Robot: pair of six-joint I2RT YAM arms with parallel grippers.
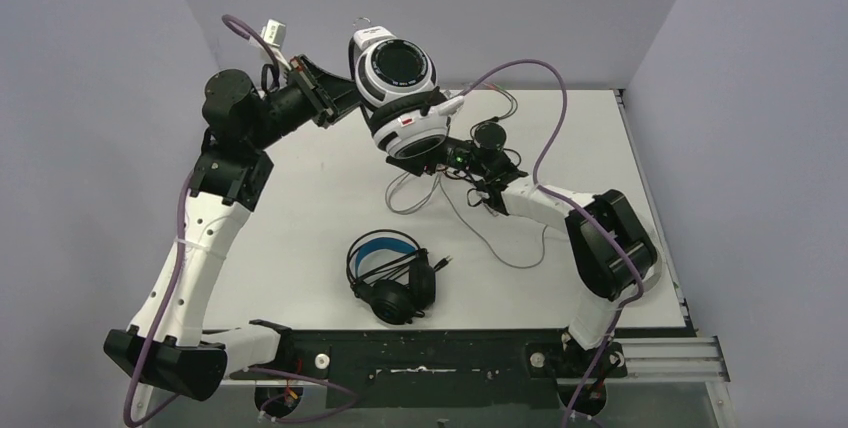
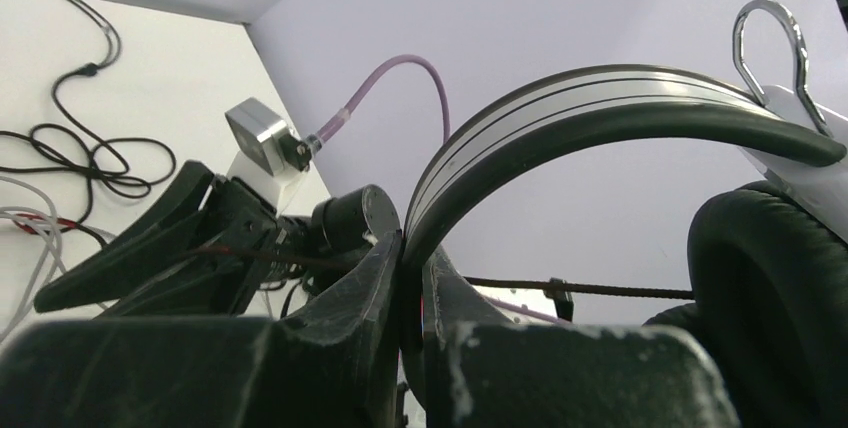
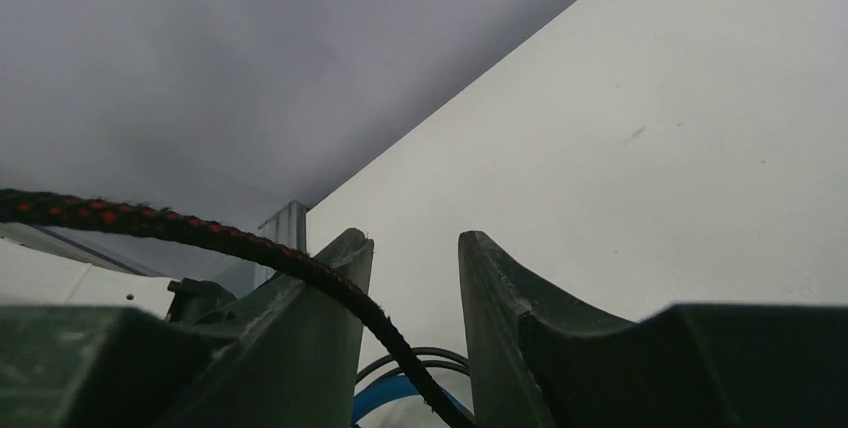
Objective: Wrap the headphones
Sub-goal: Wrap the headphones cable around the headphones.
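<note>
My left gripper (image 1: 350, 100) is shut on the headband (image 2: 600, 108) of a white and grey headset with black ear-cup centres (image 1: 398, 68) and holds it in the air over the far side of the table. Its black ear pad (image 2: 770, 288) shows in the left wrist view. My right gripper (image 1: 445, 161) sits just below the headset, open; a black-and-red braided cable (image 3: 250, 243) crosses its left finger and runs down between the jaws. A black headset with a blue-lined headband (image 1: 390, 273) lies on the table near the front. A second white headset is not in view.
Pale cables (image 1: 495, 238) trail over the table (image 1: 300, 198) below the held headset, and black cables (image 2: 90, 148) lie tangled near the right wrist. Grey walls stand close on three sides. A purple arm cable (image 1: 540, 138) arches over the right arm.
</note>
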